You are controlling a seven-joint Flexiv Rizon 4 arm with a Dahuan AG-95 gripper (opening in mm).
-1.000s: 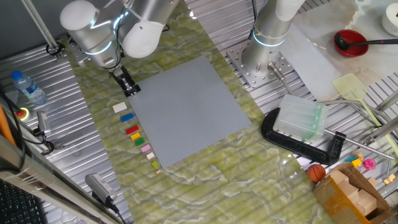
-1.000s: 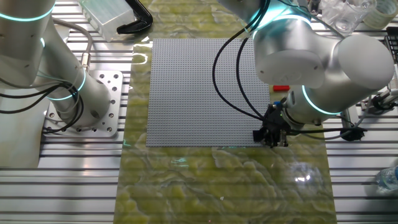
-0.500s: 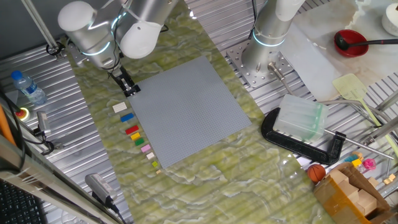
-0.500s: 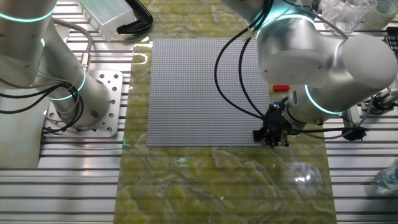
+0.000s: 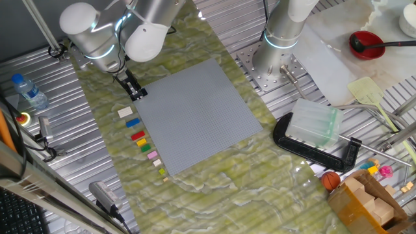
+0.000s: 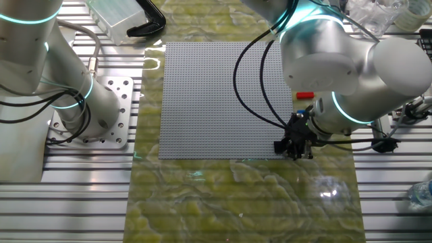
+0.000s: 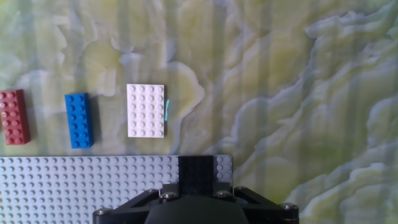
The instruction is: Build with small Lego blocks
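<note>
hand view, near to far: the gripper (image 7: 196, 186) sits at 6 o'clock, its fingers closed on a black block (image 7: 196, 173) that rests on the corner of the grey studded baseplate (image 7: 87, 186). beyond the plate edge, on the green marbled mat (image 7: 292, 93), a white block (image 7: 145, 110) lies toward 11 o'clock, a blue block (image 7: 79, 120) just to its 9 o'clock side, and a red block (image 7: 13, 116) at the frame's 9 o'clock edge; the three are apart from one another.

one fixed view: the gripper (image 5: 135, 91) stands at the plate's 10 o'clock corner. a row of blocks runs along the plate's edge toward 6 o'clock: white (image 5: 125, 112), blue (image 5: 132, 122), red (image 5: 138, 136), yellow, green, pink (image 5: 153, 155), then smaller pieces too small to name.
</note>
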